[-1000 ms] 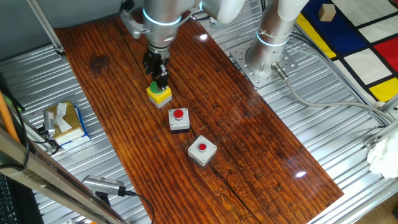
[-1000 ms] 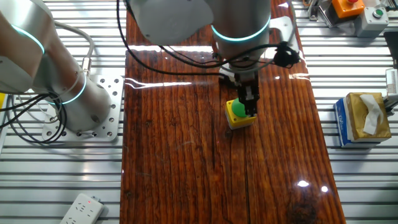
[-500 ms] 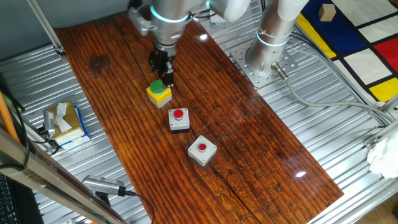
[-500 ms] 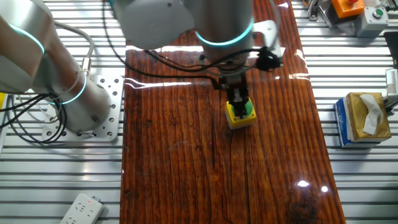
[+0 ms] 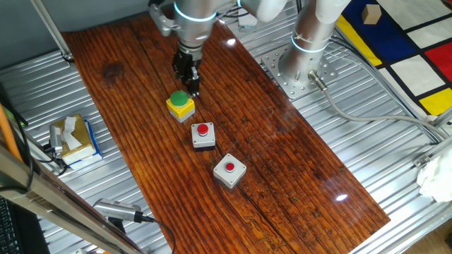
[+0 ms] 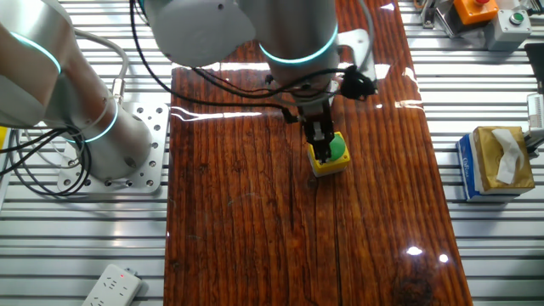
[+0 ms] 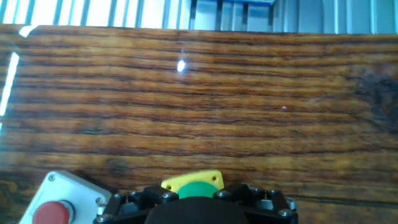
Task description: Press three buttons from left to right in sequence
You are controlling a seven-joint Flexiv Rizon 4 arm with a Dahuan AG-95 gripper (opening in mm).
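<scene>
The three buttons stand in a diagonal row on the wooden board (image 5: 282, 141). The yellow box with the green cap (image 5: 181, 104) is farthest back, the white-and-black box with a red cap (image 5: 203, 135) is in the middle, and the light grey box with a red cap (image 5: 229, 170) is nearest. My gripper (image 5: 188, 85) hangs just above and behind the green cap, apart from it. From the other side the gripper (image 6: 320, 146) overlaps the yellow box (image 6: 331, 159). The hand view shows the green cap (image 7: 194, 188) and one red-capped box (image 7: 55, 205). No view shows the fingertips apart or touching.
A tissue box (image 5: 71, 137) sits on the ribbed table left of the board. The arm's base (image 5: 305, 62) is bolted down at the right. A power strip (image 6: 112, 285) lies near the table edge, and spare button boxes (image 6: 484, 15) stand at the far corner.
The gripper has drifted a little sideways and back. The green cap now shows in full. The boxes have not moved.
</scene>
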